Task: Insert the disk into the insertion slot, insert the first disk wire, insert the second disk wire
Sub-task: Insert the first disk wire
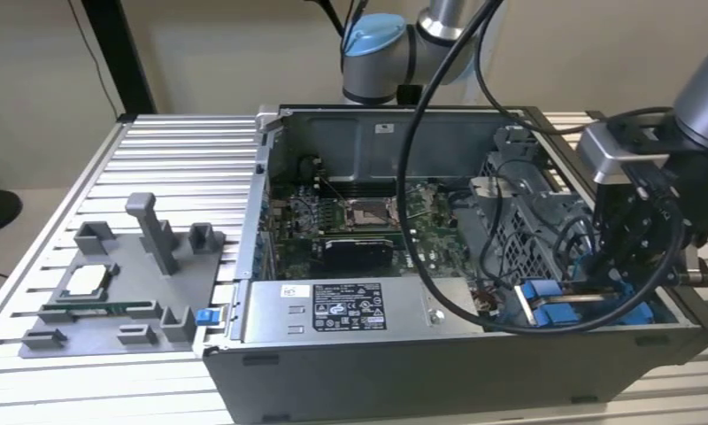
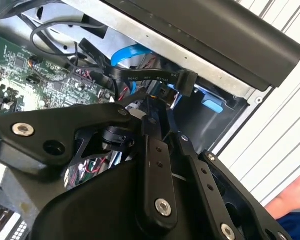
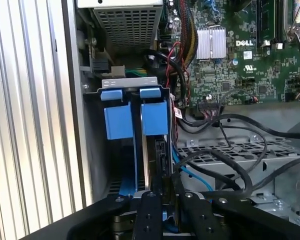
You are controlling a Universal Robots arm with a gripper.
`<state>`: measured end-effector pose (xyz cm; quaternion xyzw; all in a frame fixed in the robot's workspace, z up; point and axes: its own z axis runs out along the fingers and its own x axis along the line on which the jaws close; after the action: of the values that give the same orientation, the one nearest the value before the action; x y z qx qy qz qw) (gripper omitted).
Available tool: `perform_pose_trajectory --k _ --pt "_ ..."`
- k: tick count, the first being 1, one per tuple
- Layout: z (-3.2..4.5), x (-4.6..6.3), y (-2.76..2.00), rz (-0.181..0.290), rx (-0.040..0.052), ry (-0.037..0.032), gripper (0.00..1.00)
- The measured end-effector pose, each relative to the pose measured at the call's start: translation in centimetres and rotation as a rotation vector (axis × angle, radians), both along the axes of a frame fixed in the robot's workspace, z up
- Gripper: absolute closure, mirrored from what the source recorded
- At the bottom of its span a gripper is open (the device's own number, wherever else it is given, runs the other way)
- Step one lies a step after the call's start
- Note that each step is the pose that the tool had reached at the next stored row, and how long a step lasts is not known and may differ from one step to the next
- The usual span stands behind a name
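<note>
Two things to mind. Starting from the desk [image 1: 177, 142] at the exterior view's left, past the open case [image 1: 449, 381], find the disk [image 3: 155, 125] already upright in its slot at the right end. Keep the pincer [image 3: 167, 194], seemingly closed on a dark plug [image 3: 164, 172], square to the disk's edge; press straight, avoiding the loose cables [image 3: 225, 150].

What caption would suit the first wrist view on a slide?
Gripper at the blue-framed disk, which sits edge-on in its bay beside the motherboard.
</note>
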<state>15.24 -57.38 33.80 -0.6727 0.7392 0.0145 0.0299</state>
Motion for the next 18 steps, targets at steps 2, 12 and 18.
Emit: perform_pose_trajectory --k 2,12,18 --pt "-0.05 0.0 0.09 0.000 -0.0003 -0.0001 1.00" --pt "-0.73 0.0 0.20 -0.003 -0.0067 -0.0005 1.00" --pt "2.04 0.0 0.18 -0.003 -0.0072 -0.0007 0.00"
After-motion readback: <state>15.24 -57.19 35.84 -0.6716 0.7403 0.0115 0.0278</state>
